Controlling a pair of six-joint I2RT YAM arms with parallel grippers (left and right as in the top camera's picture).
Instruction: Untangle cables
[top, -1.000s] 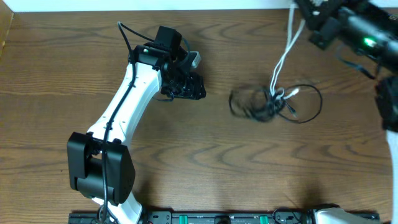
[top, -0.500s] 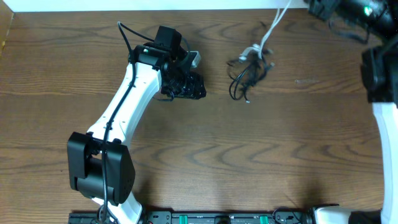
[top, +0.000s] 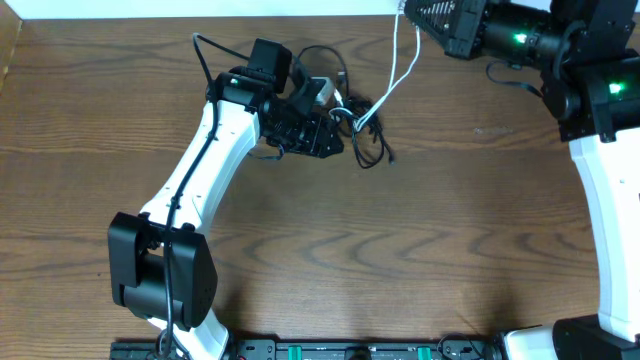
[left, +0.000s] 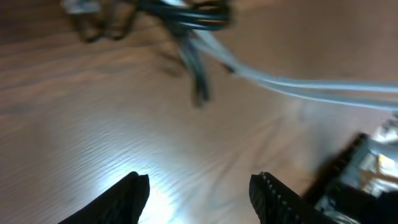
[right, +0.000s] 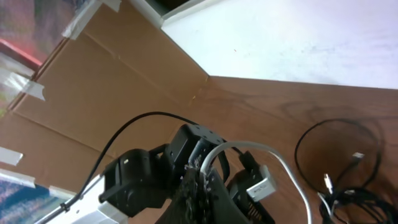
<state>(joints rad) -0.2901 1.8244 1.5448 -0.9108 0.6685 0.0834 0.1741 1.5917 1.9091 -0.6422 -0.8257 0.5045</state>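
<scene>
Cables (top: 362, 128) hung bunched over the far middle of the table (top: 450, 230), right against the left arm's wrist as seen from overhead. We couldn't tell whether they were touching it or just beside it.

The white cable (top: 395, 70) ran in a nearly straight line from the bunch up to the right gripper (top: 407, 9) at the far edge. In the right wrist view the cord came out from between the closed fingers, so we read that gripper as clamped on the white cable.

The black cable (top: 322, 56) had one loop hanging behind the left wrist, with the rest crossed over the white cord in the bunch.

The left gripper (left: 200, 185) stood roughly half open with nothing between its fingers, only bare wood under them. The cables showed blurred at the top of its view, ahead of the fingertips and not between them.

Step, as we judged it: pull-apart phase. The right arm had the white cord and the left was lining up on the black. The cords were not yet separated.

Next move calls for:
- Left gripper reaches forward into the black loops.
- It closes on the black cable only, since the white strand runs right past it.
- It then pins or pulls opposite to the right arm.

Risks:
- Grabbing both cords would tighten the knot.
- With the black cable unpinned, the whole bunch would likely drag along with the white line.
</scene>
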